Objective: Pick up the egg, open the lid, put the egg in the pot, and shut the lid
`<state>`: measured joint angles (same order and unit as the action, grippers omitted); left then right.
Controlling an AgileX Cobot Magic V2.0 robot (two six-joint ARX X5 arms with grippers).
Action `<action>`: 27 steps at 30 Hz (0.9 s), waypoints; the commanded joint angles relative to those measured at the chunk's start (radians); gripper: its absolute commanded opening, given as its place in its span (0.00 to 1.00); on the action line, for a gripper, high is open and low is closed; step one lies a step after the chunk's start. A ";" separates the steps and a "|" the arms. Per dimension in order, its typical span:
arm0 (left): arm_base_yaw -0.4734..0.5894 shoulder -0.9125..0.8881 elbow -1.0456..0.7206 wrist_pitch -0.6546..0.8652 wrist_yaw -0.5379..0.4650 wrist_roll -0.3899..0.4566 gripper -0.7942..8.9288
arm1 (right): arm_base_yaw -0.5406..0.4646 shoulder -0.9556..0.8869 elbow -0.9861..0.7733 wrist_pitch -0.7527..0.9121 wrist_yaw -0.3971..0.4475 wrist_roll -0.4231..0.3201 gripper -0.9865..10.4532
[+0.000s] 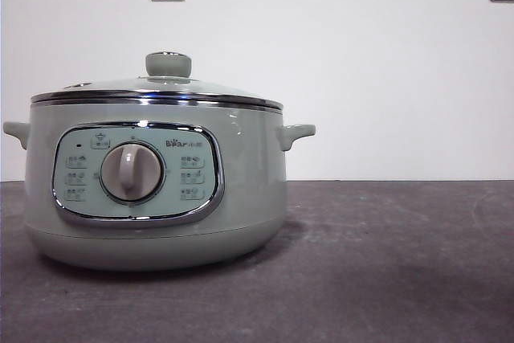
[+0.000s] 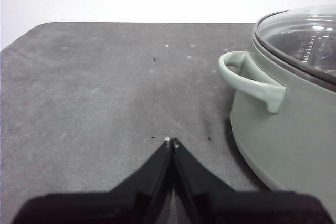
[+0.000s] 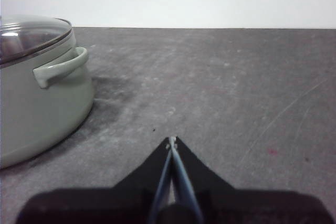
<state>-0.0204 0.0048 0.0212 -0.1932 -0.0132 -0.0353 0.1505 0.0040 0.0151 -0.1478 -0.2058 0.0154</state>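
The dark table [image 1: 385, 263] carries the pot [image 1: 152, 190], which sits off to one side of each pair of jaws, a side handle turned toward each wrist camera. The lid [image 1: 157, 92] rests seated on its rim (knob up), so the pot is closed and nothing looks started. The left gripper [image 2: 171, 141] and right gripper [image 3: 172, 141] hover low over bare table, jaws pressed together and empty, probably parked in wait. The egg appears in no view; it may lie outside the frames.
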 commanded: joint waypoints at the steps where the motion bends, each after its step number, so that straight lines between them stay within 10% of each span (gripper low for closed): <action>1: 0.003 -0.003 -0.016 0.003 0.004 -0.003 0.08 | 0.001 -0.002 -0.009 -0.023 0.015 0.045 0.09; 27: 0.003 -0.003 -0.016 0.003 0.004 -0.003 0.08 | 0.001 0.022 -0.009 -0.021 0.025 0.070 0.09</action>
<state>-0.0204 0.0048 0.0212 -0.1928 -0.0128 -0.0353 0.1505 0.0250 0.0166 -0.1570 -0.1829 0.0753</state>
